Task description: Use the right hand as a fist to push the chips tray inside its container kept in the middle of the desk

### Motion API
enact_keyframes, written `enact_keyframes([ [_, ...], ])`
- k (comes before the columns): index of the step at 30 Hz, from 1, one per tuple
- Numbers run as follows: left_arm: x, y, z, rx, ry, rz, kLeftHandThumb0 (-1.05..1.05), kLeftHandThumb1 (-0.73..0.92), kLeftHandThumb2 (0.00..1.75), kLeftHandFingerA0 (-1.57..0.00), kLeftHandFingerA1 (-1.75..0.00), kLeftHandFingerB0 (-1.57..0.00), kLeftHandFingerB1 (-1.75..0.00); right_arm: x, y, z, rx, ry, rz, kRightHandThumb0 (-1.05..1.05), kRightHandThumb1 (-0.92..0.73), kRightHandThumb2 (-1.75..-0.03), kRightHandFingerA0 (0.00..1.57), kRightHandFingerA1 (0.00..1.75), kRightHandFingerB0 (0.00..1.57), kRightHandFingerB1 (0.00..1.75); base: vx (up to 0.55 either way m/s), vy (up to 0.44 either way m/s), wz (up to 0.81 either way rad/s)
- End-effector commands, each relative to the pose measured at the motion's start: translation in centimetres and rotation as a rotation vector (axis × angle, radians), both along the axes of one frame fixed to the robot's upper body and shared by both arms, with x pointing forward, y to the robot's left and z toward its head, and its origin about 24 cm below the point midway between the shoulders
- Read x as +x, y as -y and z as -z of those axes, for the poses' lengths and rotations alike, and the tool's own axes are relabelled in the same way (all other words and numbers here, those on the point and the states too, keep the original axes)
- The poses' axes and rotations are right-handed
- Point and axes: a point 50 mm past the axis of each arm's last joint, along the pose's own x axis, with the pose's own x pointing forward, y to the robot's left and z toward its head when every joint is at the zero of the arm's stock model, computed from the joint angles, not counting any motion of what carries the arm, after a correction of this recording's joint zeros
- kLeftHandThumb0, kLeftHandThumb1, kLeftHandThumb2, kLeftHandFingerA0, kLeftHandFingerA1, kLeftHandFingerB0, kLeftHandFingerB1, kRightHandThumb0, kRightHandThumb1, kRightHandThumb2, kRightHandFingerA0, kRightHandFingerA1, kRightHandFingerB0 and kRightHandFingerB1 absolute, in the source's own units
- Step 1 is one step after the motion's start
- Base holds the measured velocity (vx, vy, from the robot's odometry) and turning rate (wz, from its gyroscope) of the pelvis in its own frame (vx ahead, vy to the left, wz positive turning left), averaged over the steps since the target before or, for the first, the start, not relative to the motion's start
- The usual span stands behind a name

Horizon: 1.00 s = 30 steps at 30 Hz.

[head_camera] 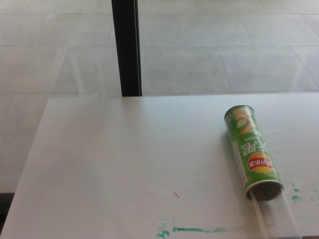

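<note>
A green chips can (251,149) lies on its side on the right part of the white desk (124,164), its closed end pointing away from me and its open mouth toward the near edge. A clear plastic tray (275,216) sticks out of that mouth and runs down to the bottom of the picture. Neither of my hands shows in the head view.
Green paint smears (194,229) mark the desk near its front edge, and more (296,198) lie right of the can's mouth. A black post (126,47) stands behind the desk's far edge, with tiled floor (224,45) beyond.
</note>
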Motion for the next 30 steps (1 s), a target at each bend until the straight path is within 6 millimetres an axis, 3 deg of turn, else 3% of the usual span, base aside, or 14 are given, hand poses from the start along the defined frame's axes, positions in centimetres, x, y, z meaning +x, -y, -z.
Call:
enact_keyframes([
  [1, 0.4, -1.2, -1.6, 0.069, 0.012, 0.05, -0.77, 0.53, 1.46, -0.66, -1.34, -0.34, -1.04, 1.2, 0.7, 1.0, -0.147, 0.094, 0.049, -0.68, -0.87, -0.66, 0.82, 0.69, 0.65, 0.47, 0.0, 0.0, 0.0],
  [4, 0.4, -1.2, -1.5, 0.067, 0.025, 0.037, -0.76, 0.52, 1.46, -0.67, -1.35, -0.36, -1.05, 1.4, 0.3, 1.0, -0.147, 0.094, 0.039, -0.68, -0.9, -0.67, 0.8, 0.77, 0.63, 0.47, 0.0, 0.0, 0.0],
  [5, 0.4, -1.2, -1.6, 0.076, 0.018, 0.044, -0.75, 0.45, 1.5, -0.59, -1.58, -0.27, -1.21, 1.4, 0.2, 1.0, -0.14, 0.083, 0.042, -0.68, -0.89, -0.67, 0.78, 0.77, 0.62, 0.46, 0.0, 0.0, 0.0],
  [6, 0.1, -1.6, -2.0, 0.087, 0.018, 0.038, -0.75, 0.45, 1.5, -0.59, -1.58, -0.27, -1.21, 1.5, -0.2, 1.3, -0.13, 0.082, 0.037, -0.68, -0.89, -0.67, 0.78, 0.77, 0.62, 0.46, 0.0, 0.0, 0.0],
  [7, 0.1, -1.6, -2.0, 0.085, 0.016, 0.041, -0.77, 0.54, 1.46, -0.64, -1.31, -0.33, -1.02, 1.5, -0.5, 1.3, -0.107, 0.088, 0.022, -0.67, -0.9, -0.67, 0.78, 0.79, 0.62, 0.47, 0.0, 0.0, 0.0],
  [11, 0.0, -1.8, -2.2, 0.084, 0.03, 0.012, -0.78, 0.54, 1.44, -0.66, -1.32, -0.34, -1.02, 1.5, -1.2, 1.4, -0.079, 0.131, 0.003, -0.66, -0.88, -0.67, 0.82, 0.78, 0.64, 0.48, 0.0, 0.0, 0.0],
  [12, -0.1, -2.0, -2.5, 0.087, 0.013, 0.045, -0.77, 0.58, 1.43, -0.61, -1.27, -0.32, -0.99, 1.3, -1.5, 1.6, -0.053, 0.135, 0.006, -0.62, -0.73, -1.12, 0.79, 0.86, 0.56, 0.63, 0.0, 0.0, 0.0],
  [13, -0.2, -2.0, -2.5, 0.088, 0.015, 0.035, -0.78, 0.56, 1.41, -0.64, -1.28, -0.32, -0.98, 1.3, -1.6, 1.5, -0.047, 0.14, 0.004, -0.65, -0.89, -0.66, 0.78, 0.86, 0.61, 0.48, 0.0, 0.0, 0.0],
  [14, -0.2, -2.0, -2.5, 0.089, 0.014, 0.029, -0.74, 0.5, 1.45, -0.51, -1.52, -0.2, -1.14, 1.2, -1.7, 1.6, -0.038, 0.146, 0.004, -0.65, -0.88, -0.66, 0.8, 0.87, 0.61, 0.48, 0.0, 0.0, 0.0],
  [15, -0.2, -2.1, -2.6, 0.092, 0.007, 0.029, -0.75, 0.54, 1.45, -0.67, -1.33, -0.38, -1.04, 1.1, -1.9, 1.6, -0.021, 0.16, 0.003, -0.65, -0.89, -0.67, 0.8, 0.9, 0.59, 0.47, 0.0, 0.0, 0.0],
  [17, -0.2, -2.1, -2.6, 0.09, 0.015, 0.015, -0.76, 0.54, 1.44, -0.69, -1.33, -0.38, -1.04, 1.0, -2.2, 1.4, 0.006, 0.209, -0.002, -0.64, -0.87, -0.66, 0.84, 0.87, 0.61, 0.47, 0.0, 0.0, 0.0],
  [18, -0.1, -2.2, -2.6, 0.096, 0.018, 0.005, -0.77, 0.54, 1.42, -0.72, -1.33, -0.37, -1.02, 0.9, -2.3, 1.3, 0.031, 0.218, -0.001, -0.61, -0.87, -0.66, 0.79, 0.98, 0.55, 0.46, 0.0, 0.0, 0.0],
  [24, 0.1, -2.3, -2.9, 0.108, 0.005, 0.05, -0.79, 0.57, 1.44, -0.67, -1.32, -0.38, -1.04, 1.1, -2.7, 1.3, 0.071, 0.265, 0.004, -0.59, -0.89, -0.67, 0.74, 1.08, 0.52, 0.45, 0.0, 0.0, 0.0],
  [30, -0.1, -2.1, -2.7, 0.104, 0.002, 0.042, -0.83, 0.57, 1.41, -0.68, -1.3, -0.36, -1.02, 1.7, -2.1, 1.2, 0.034, 0.279, 0.007, -0.59, -0.89, -0.66, 0.74, 1.04, 0.5, 0.45, 0.0, 0.0, 0.0],
])
